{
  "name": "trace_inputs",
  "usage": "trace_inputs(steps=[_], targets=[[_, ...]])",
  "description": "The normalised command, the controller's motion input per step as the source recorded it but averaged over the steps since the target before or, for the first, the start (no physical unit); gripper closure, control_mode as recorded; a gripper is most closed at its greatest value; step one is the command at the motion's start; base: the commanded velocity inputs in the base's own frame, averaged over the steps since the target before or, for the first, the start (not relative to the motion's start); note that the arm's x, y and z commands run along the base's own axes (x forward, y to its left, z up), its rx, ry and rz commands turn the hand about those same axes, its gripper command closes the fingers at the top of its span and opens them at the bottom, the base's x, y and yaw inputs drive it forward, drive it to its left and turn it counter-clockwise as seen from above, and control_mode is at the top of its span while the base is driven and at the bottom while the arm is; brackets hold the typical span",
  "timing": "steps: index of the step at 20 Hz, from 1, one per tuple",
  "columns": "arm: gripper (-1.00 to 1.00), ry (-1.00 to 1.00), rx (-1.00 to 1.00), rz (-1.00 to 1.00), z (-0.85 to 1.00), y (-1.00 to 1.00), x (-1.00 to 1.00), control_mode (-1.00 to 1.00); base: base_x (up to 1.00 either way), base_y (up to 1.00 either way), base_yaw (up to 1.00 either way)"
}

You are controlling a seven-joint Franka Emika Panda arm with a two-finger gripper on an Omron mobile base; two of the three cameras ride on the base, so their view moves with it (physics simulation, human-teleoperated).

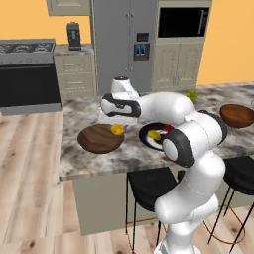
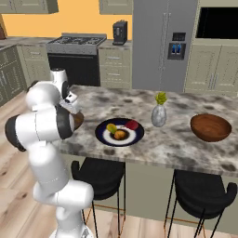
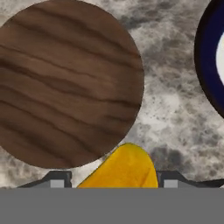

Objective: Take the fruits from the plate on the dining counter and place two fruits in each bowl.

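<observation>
My gripper [image 1: 117, 127] is shut on the yellow fruit [image 1: 118, 130], held just over the right rim of the left wooden bowl [image 1: 99, 139]. In the hand view the yellow fruit [image 3: 124, 168] sits between my finger tips [image 3: 57, 179], with the empty bowl [image 3: 65, 83] ahead and the plate's rim [image 3: 209, 57] at the right edge. The dark blue plate [image 2: 103, 135] on the dining counter [image 2: 176, 144] holds a yellow-green fruit [image 2: 111, 128], an orange fruit [image 2: 121, 135] and a red fruit [image 2: 132, 124]. The second bowl [image 2: 210, 127] stands empty at the far right.
A small grey vase [image 2: 158, 115] with a yellow-green sprig stands between the plate and the right bowl. Black stools [image 2: 100, 176] are tucked under the counter's near edge. A stove and fridge line the back wall.
</observation>
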Motion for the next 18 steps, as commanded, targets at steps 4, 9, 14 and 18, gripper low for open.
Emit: trace_inputs(steps=[4,9,14,18], targets=[[1.00,0.00,-0.01,0.09,-0.59,0.39,0.46,-1.00,0.00,0.00,0.00],[1.00,0.00,-0.01,0.06,-0.63,0.44,0.23,-1.00,0.00,0.00,0.00],[-1.00,-0.01,0.00,0.02,-0.49,0.18,0.10,-1.00,0.00,0.00,0.00],[-1.00,0.00,0.00,0.00,-0.05,0.00,0.02,-1.00,0.00,0.00,0.00]])
